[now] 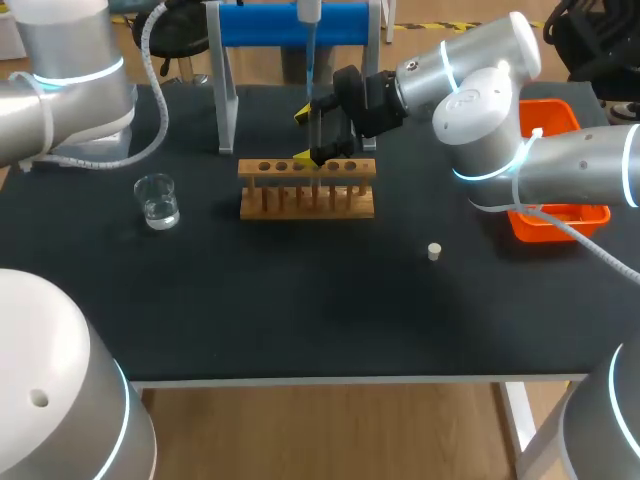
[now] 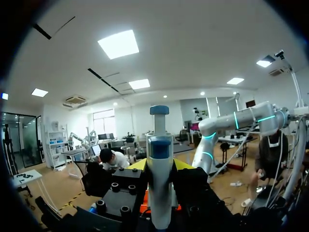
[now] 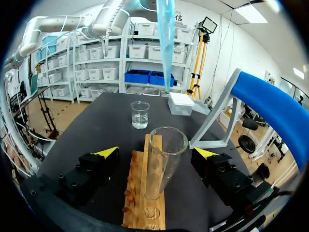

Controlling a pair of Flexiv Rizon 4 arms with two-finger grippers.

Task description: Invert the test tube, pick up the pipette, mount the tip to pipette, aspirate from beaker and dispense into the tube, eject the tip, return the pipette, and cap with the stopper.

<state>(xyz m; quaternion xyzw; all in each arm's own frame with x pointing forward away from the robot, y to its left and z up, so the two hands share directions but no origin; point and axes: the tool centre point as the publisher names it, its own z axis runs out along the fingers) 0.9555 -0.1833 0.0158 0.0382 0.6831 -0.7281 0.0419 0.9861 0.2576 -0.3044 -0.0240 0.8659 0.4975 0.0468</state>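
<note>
Lying nearest the front edge of the bench (image 1: 300, 310) is a small white stopper (image 1: 434, 251), by itself and well apart from everything else. Farther back on the left stands a clear beaker (image 1: 158, 202) with a little liquid in it. Near the middle sits a wooden rack (image 1: 300, 200) with a row of holes.

Over that rack is the right hand (image 3: 156, 152), which comes in from the right. Its two yellow-tipped fingers (image 3: 110, 151) are spread wide, one on each side of the test tube (image 3: 161, 164). Neither finger touches the glass, so the hand is released. The tube stands in one of the rack's holes with its long axis more or less upright and its open mouth facing up.

Over the rack and higher up, the pipette (image 2: 159, 169) hangs in the air with its long axis vertical and its blue plunger cap on top. Its long blue tip (image 3: 165, 43) points straight down toward the bench, just above the tube's open mouth. The left hand (image 2: 159, 165) is clenched on the pipette's white body, with a yellow fingertip pressed against each side.

Beyond that, at the back of the bench, stands the blue-topped stand (image 1: 290, 25). An orange tray (image 1: 560, 225) sits at the right edge.
</note>
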